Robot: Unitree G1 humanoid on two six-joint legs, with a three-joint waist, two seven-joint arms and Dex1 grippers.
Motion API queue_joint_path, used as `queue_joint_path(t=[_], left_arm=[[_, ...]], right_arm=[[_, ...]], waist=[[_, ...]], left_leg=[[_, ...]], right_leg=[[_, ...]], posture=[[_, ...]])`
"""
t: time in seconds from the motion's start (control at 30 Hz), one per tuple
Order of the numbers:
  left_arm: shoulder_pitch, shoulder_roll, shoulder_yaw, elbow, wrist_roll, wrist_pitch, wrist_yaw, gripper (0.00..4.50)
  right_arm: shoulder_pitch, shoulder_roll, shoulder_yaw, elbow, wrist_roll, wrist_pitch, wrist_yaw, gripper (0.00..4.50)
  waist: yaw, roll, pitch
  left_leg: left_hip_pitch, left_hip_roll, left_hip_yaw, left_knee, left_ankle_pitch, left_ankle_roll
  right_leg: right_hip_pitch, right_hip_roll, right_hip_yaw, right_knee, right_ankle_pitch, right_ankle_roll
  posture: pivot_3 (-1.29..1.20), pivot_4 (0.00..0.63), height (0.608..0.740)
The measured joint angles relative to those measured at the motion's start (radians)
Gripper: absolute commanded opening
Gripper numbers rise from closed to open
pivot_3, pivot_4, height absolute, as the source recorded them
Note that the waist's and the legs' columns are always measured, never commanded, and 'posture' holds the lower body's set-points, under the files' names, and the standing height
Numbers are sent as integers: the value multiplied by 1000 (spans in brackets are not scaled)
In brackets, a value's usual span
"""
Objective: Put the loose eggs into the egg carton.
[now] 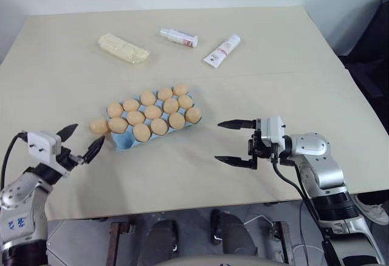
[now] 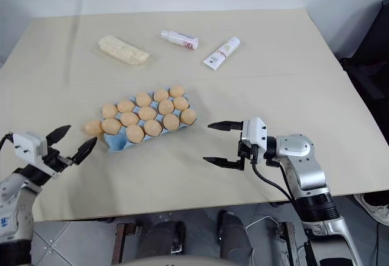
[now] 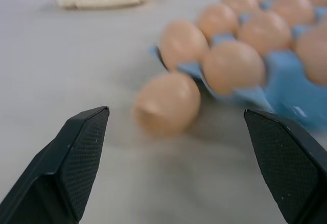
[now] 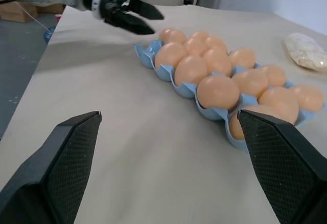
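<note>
Left gripper (image 1: pixel 81 143) jaws wide open, empty; one loose egg (image 1: pixel 99 126) on the table (image 1: pixel 292 41) just ahead of its tips, touching the egg carton (image 1: pixel 123 141). Right gripper (image 1: pixel 230 142) also open, empty, with the carton's far end well off its tips.

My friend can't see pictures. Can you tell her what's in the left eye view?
A light blue egg carton nearly full of tan eggs sits on a beige table, with one loose egg lying beside its left end. The open left gripper points at that egg, and the open right gripper hangs to the carton's right.
</note>
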Motion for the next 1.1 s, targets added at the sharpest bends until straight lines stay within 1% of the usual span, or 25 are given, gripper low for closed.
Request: queue_joint_path(t=[0.23, 0.4, 0.5, 0.7, 0.73, 0.9, 0.97, 1.1], left_arm=[[-121, 2, -75, 169, 40, -35, -20, 4500], [-257, 2, -111, 357, 72, -47, -6, 4500], [-282, 2, -119, 391, 80, -71, -9, 3878], [-284, 2, -120, 407, 77, -96, -18, 2000], [-277, 2, -117, 402, 73, -99, -20, 1868], [-189, 2, -82, 307, 25, -102, -49, 1868], [-149, 7, -70, 227, -6, -83, -64, 1868], [-97, 48, -55, 27, -63, -14, -89, 1868]], right_arm=[[19, -2, -4, -33, -2, 7, -34, 4467], [31, -1, -4, -49, -2, 9, -68, 4467], [41, -1, -4, -57, -2, 11, -81, 4500], [53, -1, -4, -66, -2, 13, -102, 4500], [54, -1, -4, -66, -3, 13, -104, 4500], [60, -2, -4, -69, -5, 12, -110, 4500], [65, -4, -4, -70, -6, 11, -110, 4500], [69, -7, -3, -70, -8, 10, -111, 4500]], waist=[[3, -1, 0], [6, -1, -1], [5, -1, -1], [4, -1, -1], [3, -1, -1], [-1, -1, -1], [1, -1, -1], [5, -1, -1]], left_leg=[[0, 0, 4, 1, -1, 1], [0, -1, 4, 2, 0, 1], [1, -1, 4, 2, 0, 1], [1, 0, 4, 2, 0, 1], [1, 0, 5, 2, 0, 1], [0, 0, 5, 1, -1, 0], [0, 0, 5, 1, -1, 0], [0, 0, 4, 1, -1, 0]], right_leg=[[-1, 0, 1, 1, 1, 2], [-1, 0, 1, 2, 1, 2], [-1, -1, 1, 3, 1, 2], [-1, -1, 2, 3, 1, 2], [-1, -1, 2, 3, 1, 2], [-2, -1, 2, 2, 1, 2], [-2, -1, 2, 2, 1, 2], [-1, -2, 3, -2, 1, 2]], posture=[[0, 150, 740], [0, 150, 740], [0, 150, 740], [0, 150, 740], [0, 150, 740], [0, 150, 740], [0, 150, 740], [0, 150, 740]])
